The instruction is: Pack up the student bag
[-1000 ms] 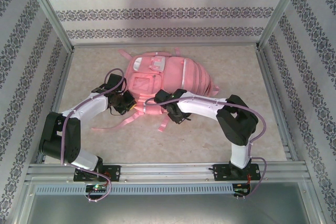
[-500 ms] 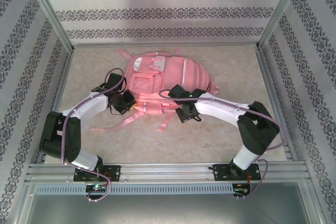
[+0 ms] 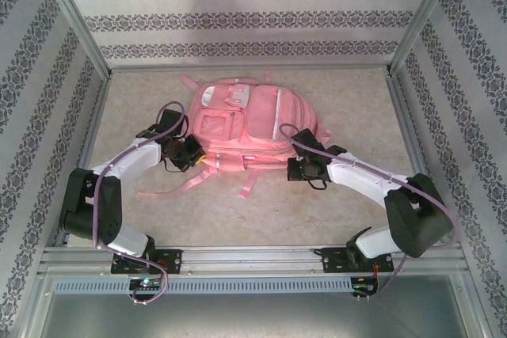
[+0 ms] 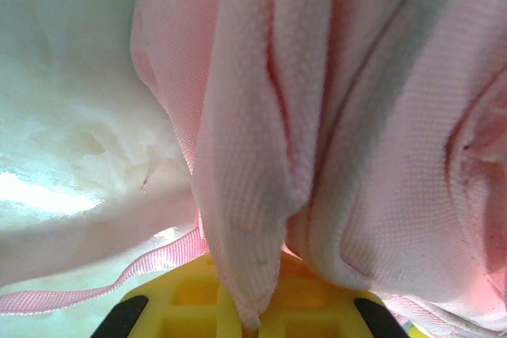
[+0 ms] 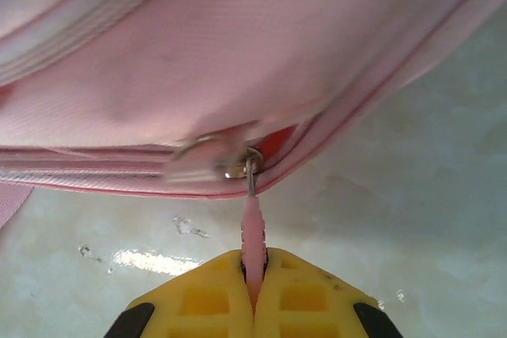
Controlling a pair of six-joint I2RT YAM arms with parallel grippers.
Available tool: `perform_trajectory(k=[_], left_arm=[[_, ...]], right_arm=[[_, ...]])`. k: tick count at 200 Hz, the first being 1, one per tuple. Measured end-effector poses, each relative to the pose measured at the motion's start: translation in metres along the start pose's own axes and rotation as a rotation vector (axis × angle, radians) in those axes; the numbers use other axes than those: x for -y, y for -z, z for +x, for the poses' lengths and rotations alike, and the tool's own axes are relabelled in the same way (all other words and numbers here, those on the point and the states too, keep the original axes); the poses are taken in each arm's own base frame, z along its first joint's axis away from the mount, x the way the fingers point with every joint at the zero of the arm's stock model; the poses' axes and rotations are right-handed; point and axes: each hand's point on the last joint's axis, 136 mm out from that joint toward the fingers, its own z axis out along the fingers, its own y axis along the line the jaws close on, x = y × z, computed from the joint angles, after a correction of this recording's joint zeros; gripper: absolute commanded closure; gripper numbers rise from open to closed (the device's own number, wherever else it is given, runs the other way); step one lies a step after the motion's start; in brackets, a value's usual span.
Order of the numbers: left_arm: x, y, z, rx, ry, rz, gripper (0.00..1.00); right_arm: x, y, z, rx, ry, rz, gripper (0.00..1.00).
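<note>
My left gripper [image 3: 192, 153] is clamped on a fold of the student bag [image 3: 245, 128] at the corner nearest it. From the wrist I see the pink cloth hanging down between my yellow fingers [image 4: 190, 306], with a thin strap [image 4: 119, 279] trailing off to their left over the table [image 3: 356, 108]. My right gripper [image 3: 295, 168] is closed tight on the pink zipper pull [image 5: 252, 231], which runs straight ahead from my fingertips to the metal slider [image 5: 214, 160] on the bag's side seam. The bag lies flat just ahead of both grippers, its near edge between them.
</note>
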Motion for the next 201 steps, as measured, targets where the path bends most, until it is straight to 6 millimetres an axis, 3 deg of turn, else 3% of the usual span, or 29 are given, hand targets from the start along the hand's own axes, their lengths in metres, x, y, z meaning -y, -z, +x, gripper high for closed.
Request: perform_trajectory(k=[32, 59, 70, 80, 89, 109, 125, 148, 165, 201], left_arm=[[0.001, 0.002, -0.002, 0.002, -0.001, -0.001, 1.00], [0.008, 0.008, -0.010, 0.011, -0.018, -0.009, 0.98], [0.014, 0.009, -0.017, 0.010, -0.030, -0.018, 0.87], [0.022, 0.007, -0.025, 0.001, -0.053, -0.028, 0.65], [0.030, 0.006, -0.034, -0.006, -0.060, -0.036, 0.53], [0.055, 0.009, -0.054, 0.016, -0.108, -0.011, 0.42], [0.069, 0.025, -0.057, 0.053, -0.139, 0.025, 0.38], [0.069, 0.059, -0.043, 0.097, -0.140, 0.075, 0.35], [0.053, 0.076, -0.021, 0.099, -0.103, 0.106, 0.34], [0.014, 0.066, 0.024, 0.032, -0.014, 0.079, 0.33]], right_arm=[[0.006, 0.002, -0.006, 0.016, -0.042, -0.027, 1.00], [-0.004, 0.009, -0.004, 0.027, -0.034, -0.093, 1.00], [-0.011, 0.013, 0.000, 0.037, -0.023, -0.129, 1.00], [-0.018, 0.019, 0.003, 0.047, -0.017, -0.157, 1.00], [-0.027, 0.024, 0.006, 0.057, -0.003, -0.181, 1.00], [-0.051, 0.033, 0.013, 0.068, 0.022, -0.240, 1.00], [-0.068, 0.034, 0.021, 0.053, 0.035, -0.279, 1.00], [-0.087, 0.033, 0.026, 0.025, 0.030, -0.316, 1.00], [-0.099, 0.033, 0.021, 0.014, 0.017, -0.346, 1.00], [-0.124, 0.028, 0.012, -0.011, -0.030, -0.429, 1.00]])
